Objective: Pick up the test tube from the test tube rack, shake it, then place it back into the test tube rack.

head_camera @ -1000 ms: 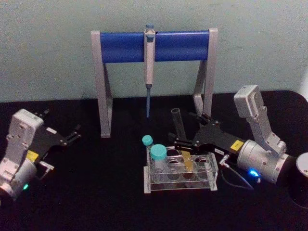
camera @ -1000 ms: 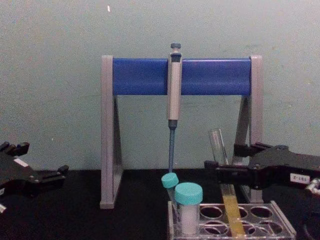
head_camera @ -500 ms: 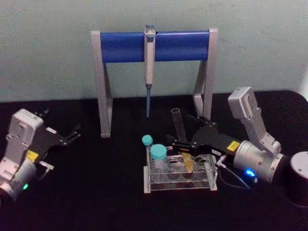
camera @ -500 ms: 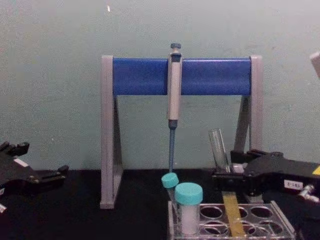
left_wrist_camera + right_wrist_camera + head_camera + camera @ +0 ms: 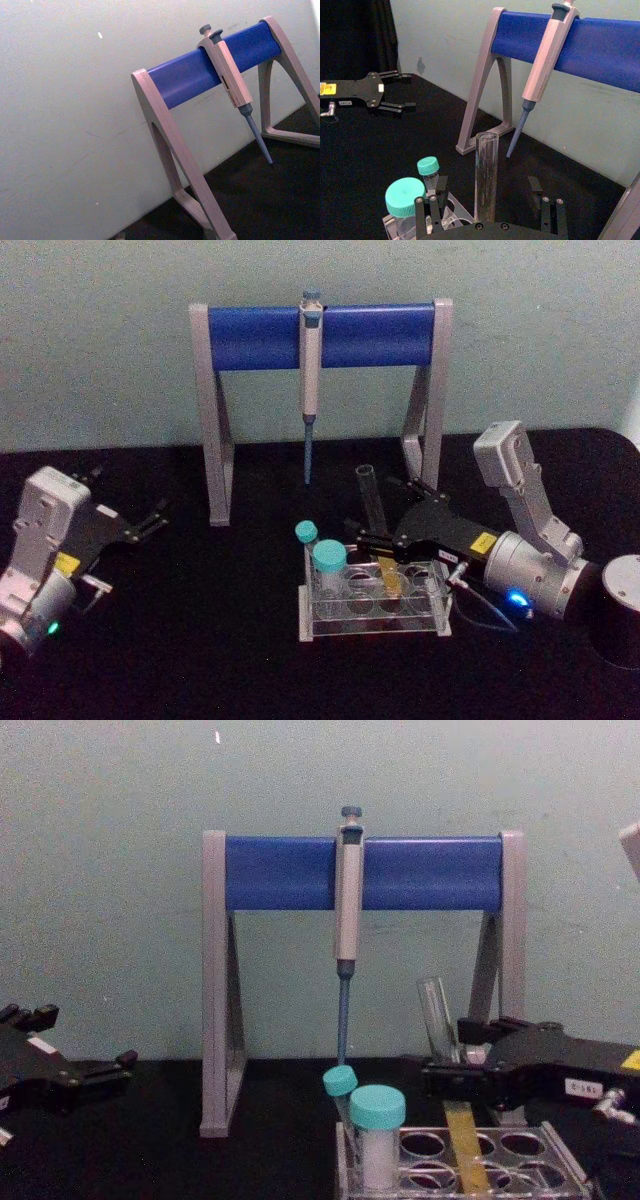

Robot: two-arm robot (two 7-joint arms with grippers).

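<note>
The test tube (image 5: 368, 485) leans in the clear test tube rack (image 5: 440, 625), with yellow-orange liquid (image 5: 462, 1155) in its lower part. My right gripper (image 5: 373, 508) is open around the tube's upper half, just above the rack. In the right wrist view the test tube (image 5: 486, 175) stands between the fingers (image 5: 440, 186) with a gap on both sides. My left gripper (image 5: 140, 520) rests open on the table at the far left, well away from the rack.
Two teal-capped tubes (image 5: 329, 558) stand in the rack's left end. Behind the rack, a grey-and-blue pipette stand (image 5: 320, 335) holds a hanging pipette (image 5: 310, 390). A dark cylinder (image 5: 625, 610) sits at the right edge. Black table (image 5: 200, 640) lies open in front.
My right gripper has barely moved, and its open fingers still sit on both sides of the test tube. The left arm has not moved.
</note>
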